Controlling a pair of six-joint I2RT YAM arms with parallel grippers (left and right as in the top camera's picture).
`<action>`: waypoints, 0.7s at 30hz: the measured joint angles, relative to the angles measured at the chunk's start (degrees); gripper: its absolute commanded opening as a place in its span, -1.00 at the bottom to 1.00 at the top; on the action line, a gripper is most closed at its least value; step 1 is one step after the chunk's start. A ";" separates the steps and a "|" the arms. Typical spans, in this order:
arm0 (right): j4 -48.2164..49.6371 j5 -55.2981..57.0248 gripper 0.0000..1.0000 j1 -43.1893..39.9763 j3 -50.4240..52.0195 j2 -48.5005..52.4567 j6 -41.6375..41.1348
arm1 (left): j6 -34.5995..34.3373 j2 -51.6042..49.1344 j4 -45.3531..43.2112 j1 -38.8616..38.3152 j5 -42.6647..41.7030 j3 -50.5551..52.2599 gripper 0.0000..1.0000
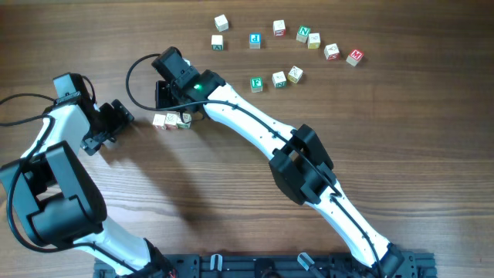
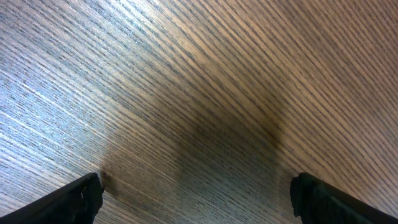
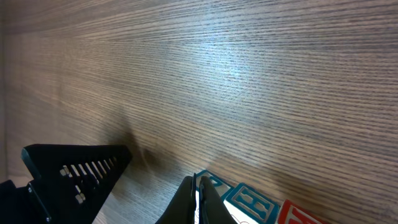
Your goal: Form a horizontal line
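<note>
Wooden and light, the horizontal line point(image 1: 171, 120) of letter cubes lies just beside the right gripper point(image 3: 198, 186), whose jaws are pressed together and empty. We judge the cubes rigid but loose, so push on the flat end faces. The left gripper point(image 2: 196, 199) is spread wide, farther off.

Wood-grain table point(image 1: 401, 139), scattered letter cubes point(image 1: 279, 28) upper right, blue-lettered cube point(image 1: 255, 40)

Setting: robotics laboratory test bench. Indicators:
- A brown wood-grain laminate table point(image 1: 193, 193) with small pale wooden letter cubes point(image 1: 279, 28) loose on it as props.
- Two white-and-black jointed robot arms, left point(image 1: 54, 123) and right point(image 1: 243, 120).
- A black mounting rail point(image 1: 231, 266) along the near edge.
- An exposed looped black cable point(image 1: 129, 77).
</note>
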State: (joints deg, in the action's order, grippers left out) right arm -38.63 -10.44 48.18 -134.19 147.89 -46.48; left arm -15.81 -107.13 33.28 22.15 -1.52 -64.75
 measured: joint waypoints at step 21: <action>-1.07 2.19 -0.90 0.00 0.98 0.92 -1.07 | 0.00 0.00 0.00 0.00 0.00 0.00 1.00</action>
State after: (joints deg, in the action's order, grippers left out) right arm -39.70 -8.25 48.18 -133.21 148.81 -47.55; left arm -15.81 -107.13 33.28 22.15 -1.52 -64.75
